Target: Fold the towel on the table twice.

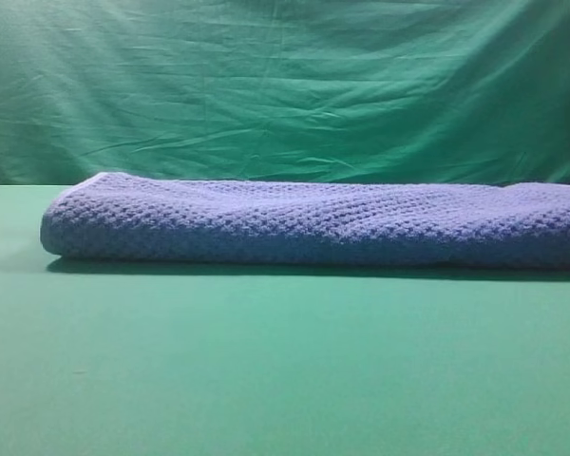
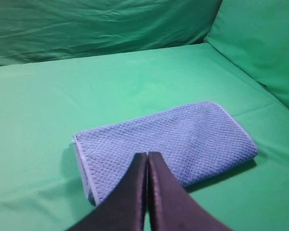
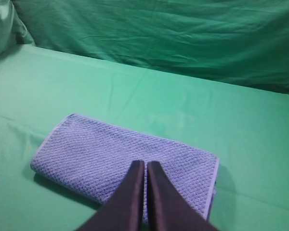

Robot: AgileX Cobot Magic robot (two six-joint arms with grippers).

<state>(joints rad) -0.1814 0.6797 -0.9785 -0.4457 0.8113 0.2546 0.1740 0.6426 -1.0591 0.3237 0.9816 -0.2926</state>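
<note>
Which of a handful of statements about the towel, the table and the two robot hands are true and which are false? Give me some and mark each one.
1. The towel lies folded into a compact rectangle on the table. True.
2. The left hand has its fingers pressed together. True.
3. The right hand is pinching a corner of the towel. False: it is shut on nothing, held above the towel.
4. The towel is bright red. False: it is blue-grey with a waffle weave.
5. A wrinkled green backdrop cloth hangs behind the table. True.
</note>
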